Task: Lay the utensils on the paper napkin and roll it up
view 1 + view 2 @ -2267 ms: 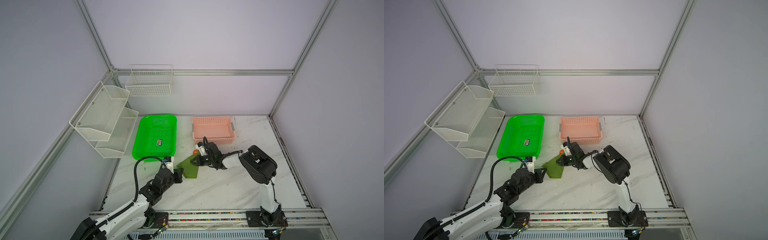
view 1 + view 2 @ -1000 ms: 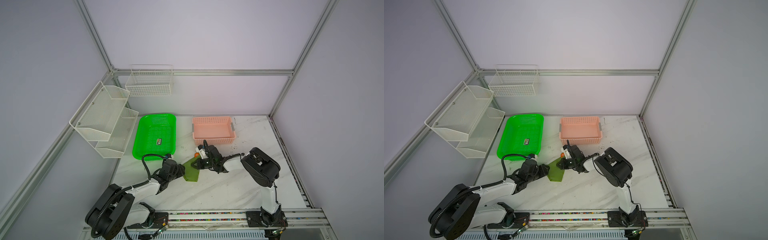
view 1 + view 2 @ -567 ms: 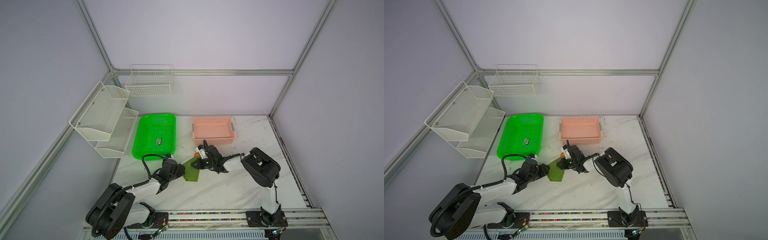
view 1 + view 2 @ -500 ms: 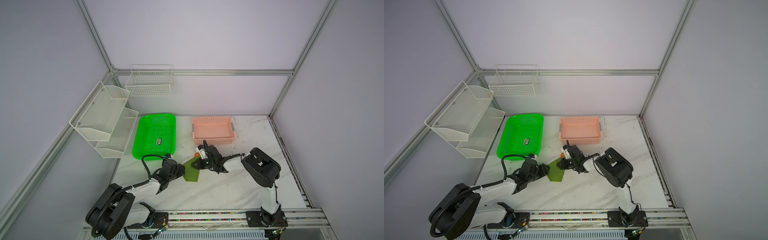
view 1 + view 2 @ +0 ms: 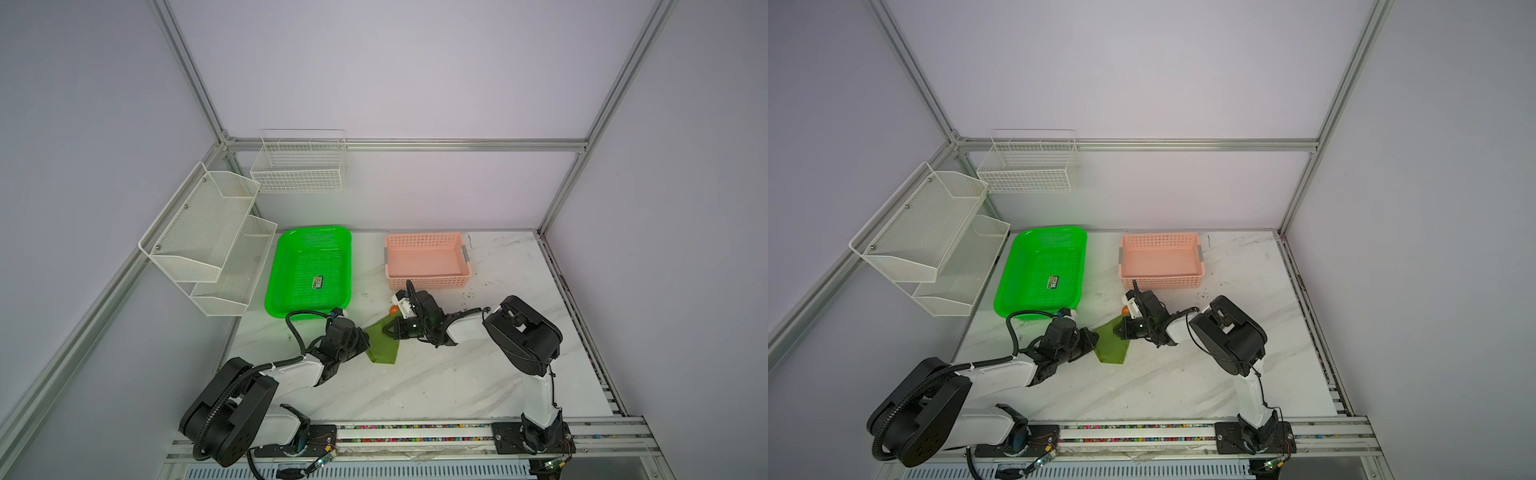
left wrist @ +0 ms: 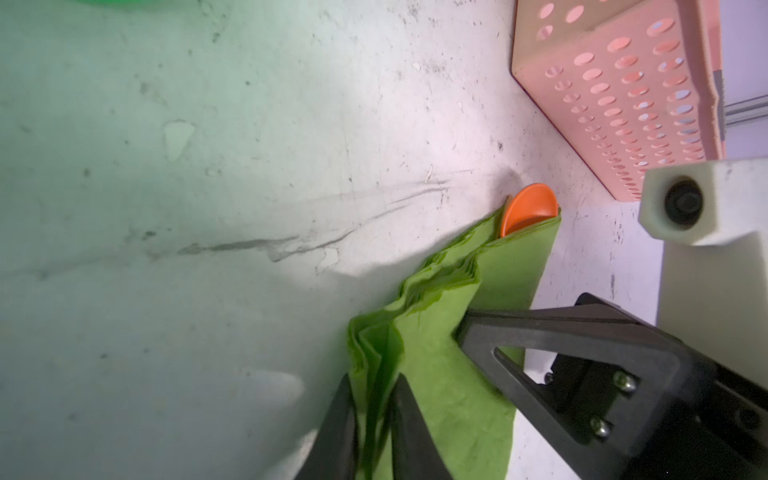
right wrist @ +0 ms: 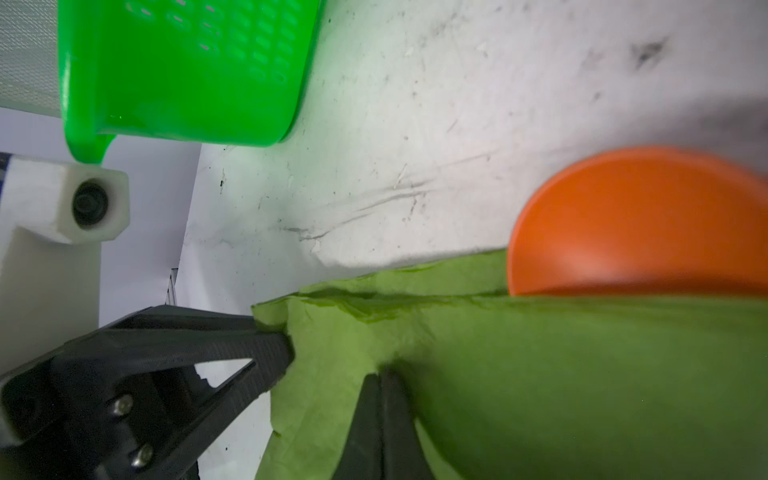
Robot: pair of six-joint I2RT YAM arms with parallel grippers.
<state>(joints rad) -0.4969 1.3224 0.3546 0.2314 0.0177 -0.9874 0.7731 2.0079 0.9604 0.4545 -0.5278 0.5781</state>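
Note:
The olive-green paper napkin [image 5: 383, 345] [image 5: 1112, 341] lies folded over on the marble table between both arms. At its far end an orange spoon bowl [image 5: 393, 310] [image 6: 528, 207] [image 7: 640, 224] sticks out; the rest of the utensils is hidden under the fold. My left gripper [image 5: 365, 337] [image 6: 374, 399] is shut on a bunched fold at the napkin's left edge. From the right, my right gripper [image 5: 387, 329] [image 7: 380, 384] pinches the puckered sheet with its jaws pressed together. Each wrist view shows the other gripper's black finger touching the napkin.
A bright green perforated tray [image 5: 274, 270] sits at the back left. The pink basket [image 5: 428, 283] stands just behind the right gripper. White wire shelves [image 5: 208, 241] and a wire basket [image 5: 299, 166] hang on the walls. Bare marble lies toward the front.
The left gripper's jaws have closed onto the napkin's left edge. The left arm had dropped low and reached in before that. The right gripper has stayed put on the napkin.

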